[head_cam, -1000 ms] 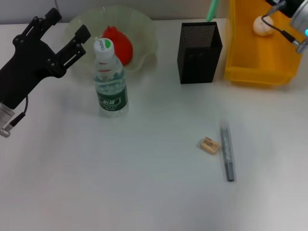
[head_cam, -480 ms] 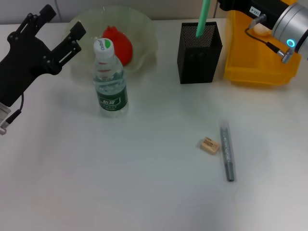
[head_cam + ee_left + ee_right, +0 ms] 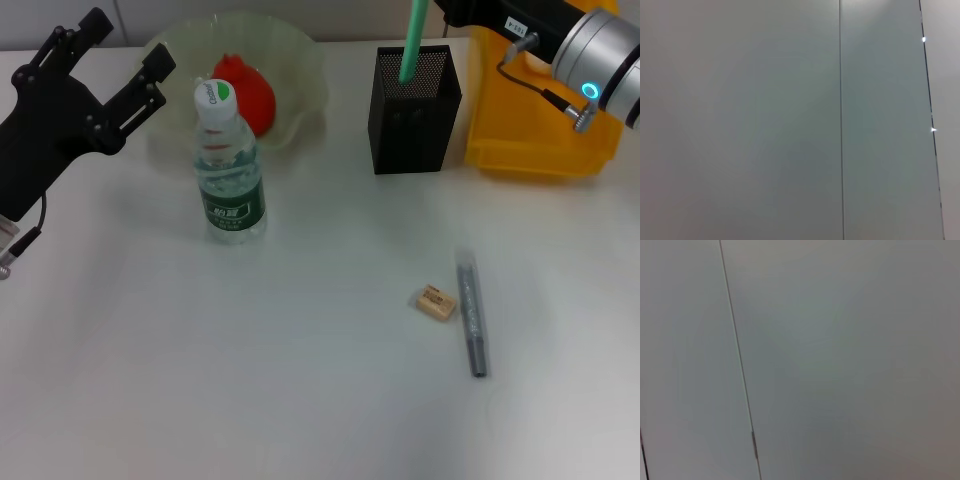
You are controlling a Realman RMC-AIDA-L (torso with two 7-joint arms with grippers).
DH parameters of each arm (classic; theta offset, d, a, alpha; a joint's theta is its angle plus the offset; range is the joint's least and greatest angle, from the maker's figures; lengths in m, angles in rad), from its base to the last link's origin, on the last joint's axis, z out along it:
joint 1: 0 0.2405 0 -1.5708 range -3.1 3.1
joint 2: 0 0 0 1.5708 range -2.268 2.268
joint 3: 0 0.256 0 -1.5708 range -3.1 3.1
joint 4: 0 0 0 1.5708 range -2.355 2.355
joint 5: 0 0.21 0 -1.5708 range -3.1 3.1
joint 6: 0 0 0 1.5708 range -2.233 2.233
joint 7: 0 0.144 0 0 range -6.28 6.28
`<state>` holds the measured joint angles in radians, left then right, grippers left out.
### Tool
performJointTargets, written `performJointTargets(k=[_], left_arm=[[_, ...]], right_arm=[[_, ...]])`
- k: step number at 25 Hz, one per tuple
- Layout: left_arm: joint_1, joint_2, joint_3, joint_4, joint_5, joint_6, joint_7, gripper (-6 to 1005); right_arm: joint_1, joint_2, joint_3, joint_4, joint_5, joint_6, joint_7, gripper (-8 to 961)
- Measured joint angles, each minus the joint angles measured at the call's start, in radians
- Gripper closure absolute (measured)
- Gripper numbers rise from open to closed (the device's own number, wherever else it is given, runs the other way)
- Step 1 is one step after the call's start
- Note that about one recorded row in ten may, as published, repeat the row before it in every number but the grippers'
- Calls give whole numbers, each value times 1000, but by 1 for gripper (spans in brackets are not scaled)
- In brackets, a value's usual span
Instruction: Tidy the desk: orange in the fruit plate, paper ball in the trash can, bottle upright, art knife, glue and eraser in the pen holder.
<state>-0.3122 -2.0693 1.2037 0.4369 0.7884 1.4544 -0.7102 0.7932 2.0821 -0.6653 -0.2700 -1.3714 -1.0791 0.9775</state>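
In the head view the red-orange orange (image 3: 248, 88) lies in the pale-green fruit plate (image 3: 300, 60). The bottle (image 3: 228, 170) stands upright in front of the plate. My left gripper (image 3: 135, 38) is open and empty, just left of the plate. My right gripper (image 3: 432, 8) is at the top edge above the black mesh pen holder (image 3: 413, 110), shut on a green stick (image 3: 413, 40) whose lower end is in the holder's mouth. The tan eraser (image 3: 435, 302) and a grey stick-shaped tool (image 3: 471, 312) lie side by side on the desk. My right arm hides the paper ball.
The yellow trash can (image 3: 530, 140) stands right of the pen holder, with my right arm (image 3: 590, 60) reaching across its top. Both wrist views show only a grey wall panel (image 3: 765, 120) with a seam (image 3: 737, 355).
My right arm has swung left from over the trash can to above the pen holder, bringing the green stick into its mouth. My left gripper has drawn back slightly to the left.
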Motion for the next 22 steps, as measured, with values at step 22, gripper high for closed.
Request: performJointTargets(k=[22], left_arm=[[-16, -3, 4, 1, 0, 61, -34, 197]], right_arm=[[-275, -3, -332, -666, -290, -173, 718, 428]])
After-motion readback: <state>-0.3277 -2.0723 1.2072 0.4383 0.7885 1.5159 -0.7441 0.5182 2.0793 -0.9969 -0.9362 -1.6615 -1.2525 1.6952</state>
